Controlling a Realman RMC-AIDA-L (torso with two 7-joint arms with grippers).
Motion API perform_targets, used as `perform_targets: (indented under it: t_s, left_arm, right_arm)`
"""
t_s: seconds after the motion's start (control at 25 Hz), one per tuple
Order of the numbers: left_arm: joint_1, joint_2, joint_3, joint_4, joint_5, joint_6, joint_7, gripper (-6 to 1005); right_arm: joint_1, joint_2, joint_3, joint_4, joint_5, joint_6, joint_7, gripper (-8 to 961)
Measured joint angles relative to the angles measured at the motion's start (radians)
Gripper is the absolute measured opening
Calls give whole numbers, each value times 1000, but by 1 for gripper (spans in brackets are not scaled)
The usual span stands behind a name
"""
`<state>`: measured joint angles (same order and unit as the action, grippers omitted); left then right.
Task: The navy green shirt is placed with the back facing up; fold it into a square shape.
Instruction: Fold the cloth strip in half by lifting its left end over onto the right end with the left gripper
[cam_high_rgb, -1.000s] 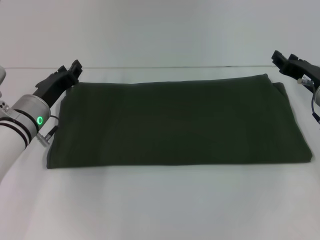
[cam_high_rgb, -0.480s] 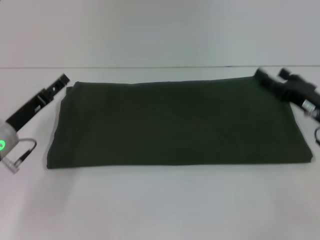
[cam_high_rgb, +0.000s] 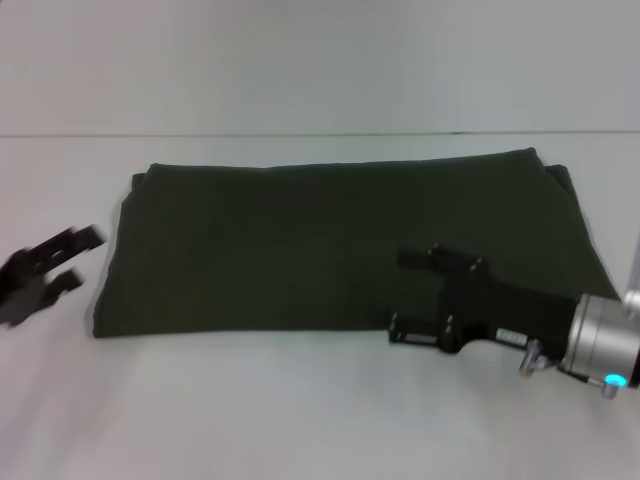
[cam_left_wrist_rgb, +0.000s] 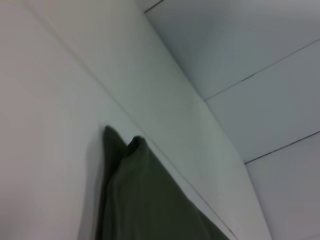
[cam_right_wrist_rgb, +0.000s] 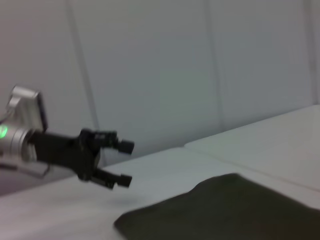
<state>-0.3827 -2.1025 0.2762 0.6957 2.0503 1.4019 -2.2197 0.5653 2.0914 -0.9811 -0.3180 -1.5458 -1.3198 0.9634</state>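
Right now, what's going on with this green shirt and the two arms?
The navy green shirt lies flat on the white table, already folded into a wide rectangle, plain side up. Neither arm holds it. The right gripper hangs with open fingers over the shirt's near right part, and the left gripper, also open, is off the cloth beside its left edge.

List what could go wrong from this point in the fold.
1. The right gripper, open, hangs over the near edge of the navy green shirt; closing there could pinch only the top layer and pull the stacked layers apart.
2. The left gripper, also open, is off the cloth beside its left edge, so a lift by the right alone would likely drag and skew the rectangle.
3. The far right corner already shows uneven layers, which may spoil a square result.
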Motion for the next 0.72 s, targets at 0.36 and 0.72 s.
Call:
perform_targets:
  t_s: [0.36, 0.72]
  left_arm:
    - [52, 19, -159, 88, 249, 138, -157, 937]
    - [19, 31, -161, -3, 270, 76, -174, 936]
  right_arm:
    - [-5, 0, -95, -1, -2, 5, -51, 943]
    - [-10, 2, -100, 9, -1, 6, -82, 940]
